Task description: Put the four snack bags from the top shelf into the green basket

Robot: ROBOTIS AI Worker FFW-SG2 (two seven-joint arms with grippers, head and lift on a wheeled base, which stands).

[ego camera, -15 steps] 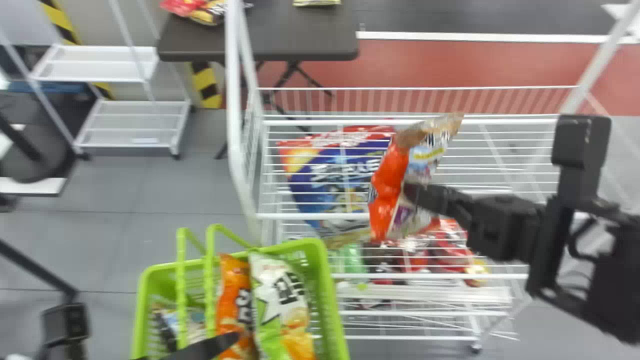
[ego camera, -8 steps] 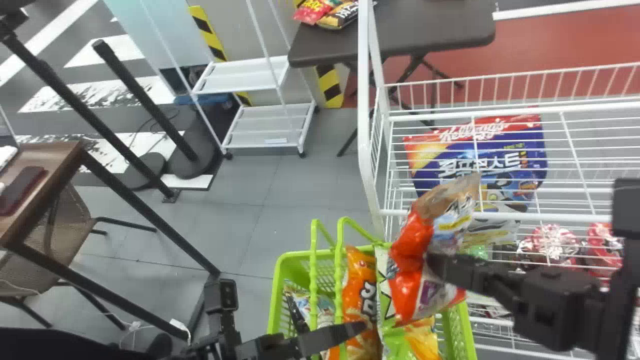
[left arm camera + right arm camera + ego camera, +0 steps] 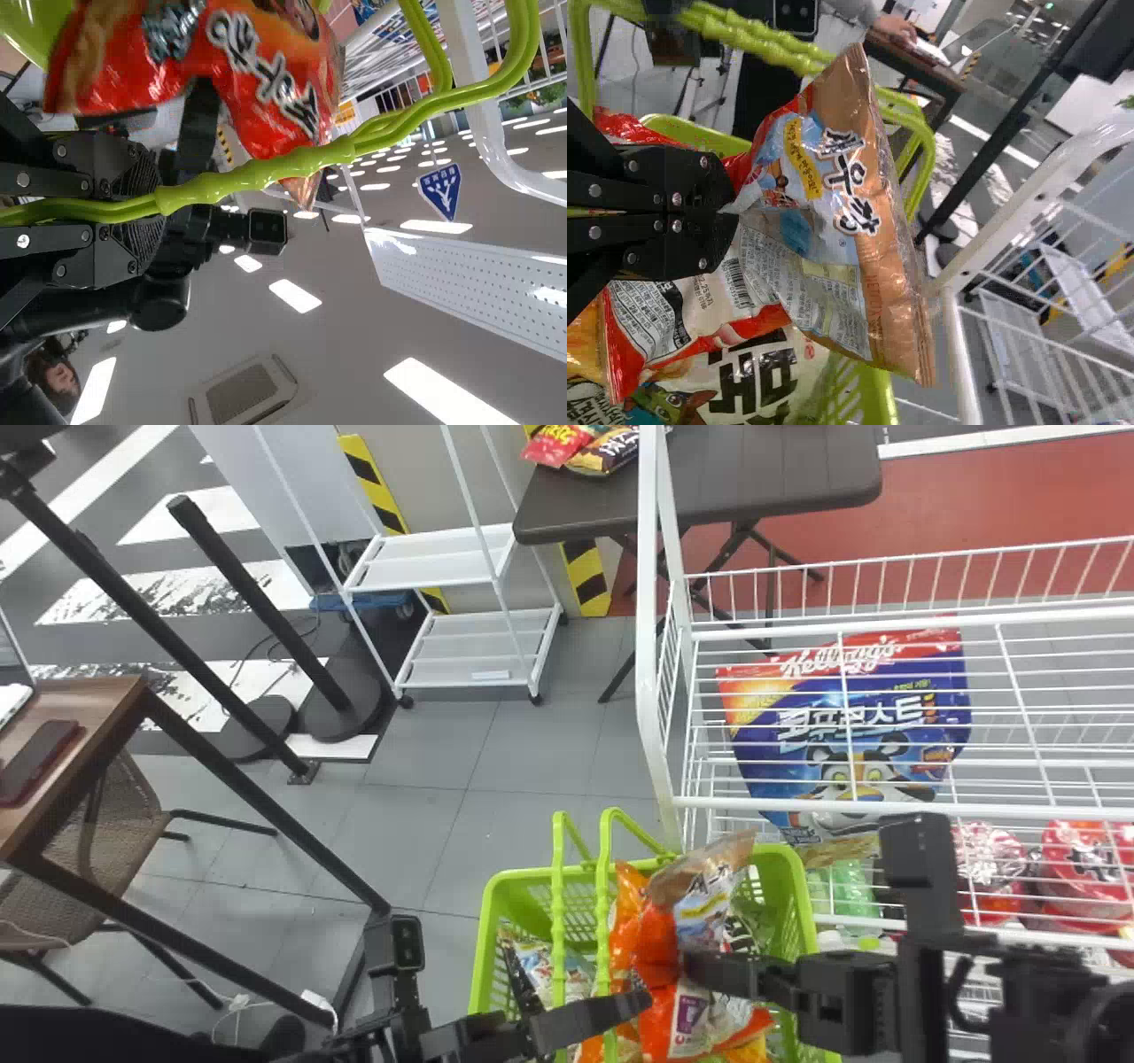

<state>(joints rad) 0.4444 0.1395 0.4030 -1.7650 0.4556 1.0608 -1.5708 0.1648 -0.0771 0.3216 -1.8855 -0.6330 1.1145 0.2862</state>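
Orange and bronze, the snack bag (image 3: pixel 864 230) is clamped in the right gripper (image 3: pixel 733 212), long axis across its fingers. The green basket (image 3: pixel 804 908) lies just beneath.

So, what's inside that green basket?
The green basket holds an orange bag, a white bag with black letters and a blue-and-white packet. The red-and-brown bag in the right gripper covers part of the first two; whatever lies beneath can't be seen.
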